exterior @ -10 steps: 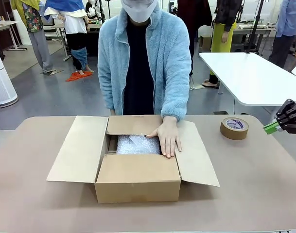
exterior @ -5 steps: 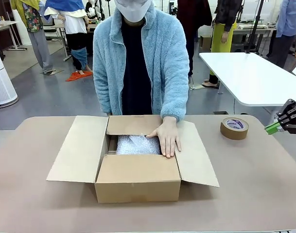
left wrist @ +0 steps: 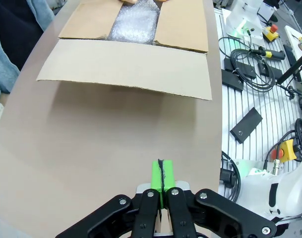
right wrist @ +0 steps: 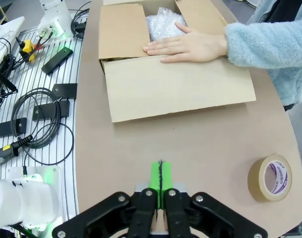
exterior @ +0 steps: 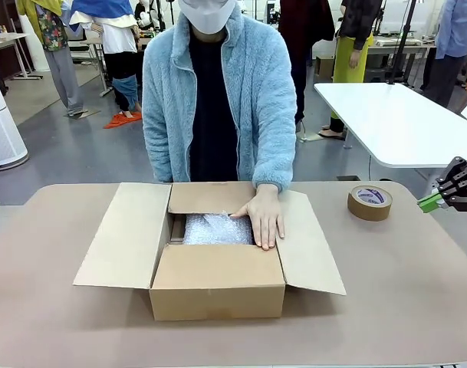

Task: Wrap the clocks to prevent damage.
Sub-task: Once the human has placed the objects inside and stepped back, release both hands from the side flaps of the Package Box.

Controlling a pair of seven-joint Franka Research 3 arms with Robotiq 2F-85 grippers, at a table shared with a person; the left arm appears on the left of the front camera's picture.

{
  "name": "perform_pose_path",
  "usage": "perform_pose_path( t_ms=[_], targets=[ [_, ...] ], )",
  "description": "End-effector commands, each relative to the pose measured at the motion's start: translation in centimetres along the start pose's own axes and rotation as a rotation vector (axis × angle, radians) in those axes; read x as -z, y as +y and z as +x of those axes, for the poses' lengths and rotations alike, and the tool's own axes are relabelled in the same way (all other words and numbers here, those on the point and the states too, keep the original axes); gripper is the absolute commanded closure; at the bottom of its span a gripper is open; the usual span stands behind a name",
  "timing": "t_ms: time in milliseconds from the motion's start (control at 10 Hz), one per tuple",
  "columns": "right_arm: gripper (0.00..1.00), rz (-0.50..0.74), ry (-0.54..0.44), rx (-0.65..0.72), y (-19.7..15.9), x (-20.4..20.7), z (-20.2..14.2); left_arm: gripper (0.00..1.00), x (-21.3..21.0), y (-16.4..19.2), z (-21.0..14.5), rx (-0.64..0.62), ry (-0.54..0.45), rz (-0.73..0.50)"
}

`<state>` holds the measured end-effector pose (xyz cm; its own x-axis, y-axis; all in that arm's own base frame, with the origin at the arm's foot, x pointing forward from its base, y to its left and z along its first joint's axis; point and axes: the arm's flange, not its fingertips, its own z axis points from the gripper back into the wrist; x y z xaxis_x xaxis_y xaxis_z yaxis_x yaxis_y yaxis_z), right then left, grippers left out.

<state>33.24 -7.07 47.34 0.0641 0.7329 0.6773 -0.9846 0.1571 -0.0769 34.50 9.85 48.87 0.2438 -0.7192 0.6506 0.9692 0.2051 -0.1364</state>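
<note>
**A:** How far along is the wrapping?

**B:** Well along, I'd judge. An open brown cardboard box [exterior: 218, 287] sits in the middle of the tan worktop [exterior: 386, 291] with the left and right flaps folded out and the near and far ones folded in. Inside it lies a bundle of clear bubble wrap [exterior: 215, 228], showing in the gap between the near and far flaps. I can't see a clock through the wrap, so I only presume that it holds one.

**A:** What is the person doing?

**B:** The person stands at the far side. The person's hand [exterior: 262, 217] lies palm down on the fold of the right flap, fingers pointing to the near side and reaching the right edge of the bundle.

**A:** And the robot?

**B:** Both arms are held back from the box. The left claw [left wrist: 162, 168] hangs over bare worktop at the left, its green pads pressed together on nothing. The right claw [right wrist: 160, 171] is the same at the right edge, pads shut and empty.

**A:** So what's left?

**B:** Whether more clocks wait to be wrapped, I can't tell. The left and right flaps aren't folded in yet, and the roll of brown packing tape [exterior: 369, 202] lies flat at the far right, well apart from the box and nearer the right claw. Closing and taping look like the remaining steps.
</note>
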Motion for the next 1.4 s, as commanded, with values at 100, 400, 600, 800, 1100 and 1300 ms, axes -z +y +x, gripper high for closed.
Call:
perform_pose_path(
  t_ms=[100,400,600,800,1100,1300],
  targets=[
    [0.99,-0.005,-0.028,-0.017,0.1,0.2,-0.1,1.00,-0.1,0.0,-0.1,0.007,-0.017,-0.003],
    [0.99,-0.005,-0.028,-0.017,0.1,0.2,-0.1,1.00,0.0,0.0,0.0,0.000,0.000,0.000],
    [0.99,-0.005,-0.028,-0.017,0.1,0.2,-0.1,1.00,4.0,2.2,-0.7,0.085,0.057,0.051],
    [0.99,-0.005,-0.028,-0.017,0.1,0.2,-0.1,1.00,8.5,3.3,-0.7,0.229,0.076,-0.005],
    [0.99,-0.005,-0.028,-0.017,0.1,0.2,-0.1,1.00,15.0,4.5,0.0,0.241,0.063,-0.073],
    [0.99,-0.005,-0.028,-0.017,0.1,0.2,-0.1,1.00,18.2,4.9,0.6,0.156,0.040,-0.053]
  ],
)
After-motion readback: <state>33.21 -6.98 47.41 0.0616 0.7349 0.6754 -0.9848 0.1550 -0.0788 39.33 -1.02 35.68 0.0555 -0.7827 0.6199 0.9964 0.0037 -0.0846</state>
